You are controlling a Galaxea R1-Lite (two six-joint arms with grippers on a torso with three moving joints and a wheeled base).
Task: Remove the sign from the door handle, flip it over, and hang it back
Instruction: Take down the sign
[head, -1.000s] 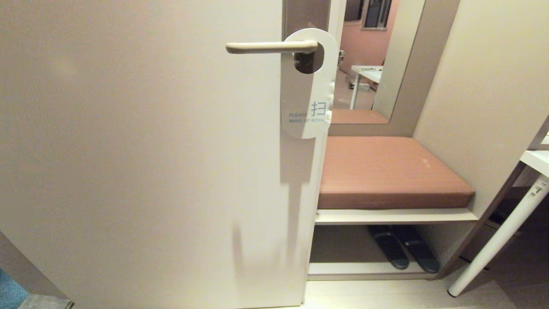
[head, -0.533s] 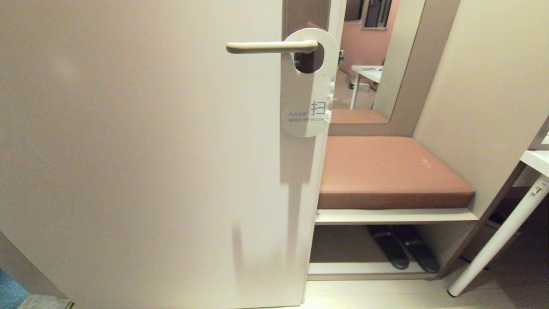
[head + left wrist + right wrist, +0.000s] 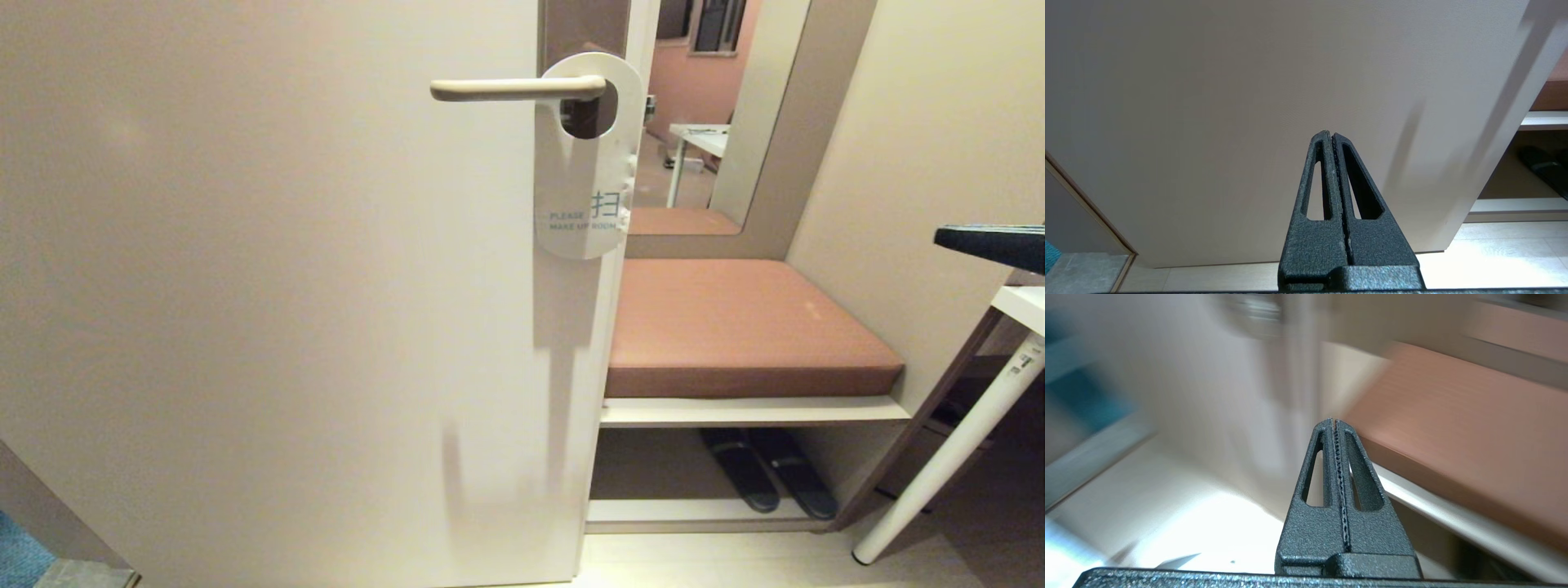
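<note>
Plainly, the sign (image 3: 584,163) (white side out) hangs on the door handle (image 3: 516,88).

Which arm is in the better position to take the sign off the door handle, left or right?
Probably the right. The sign hangs on the door handle near the door's right edge, and the right gripper, shut, shows at that side's height. The left gripper, shut, is held back, facing the door.
</note>
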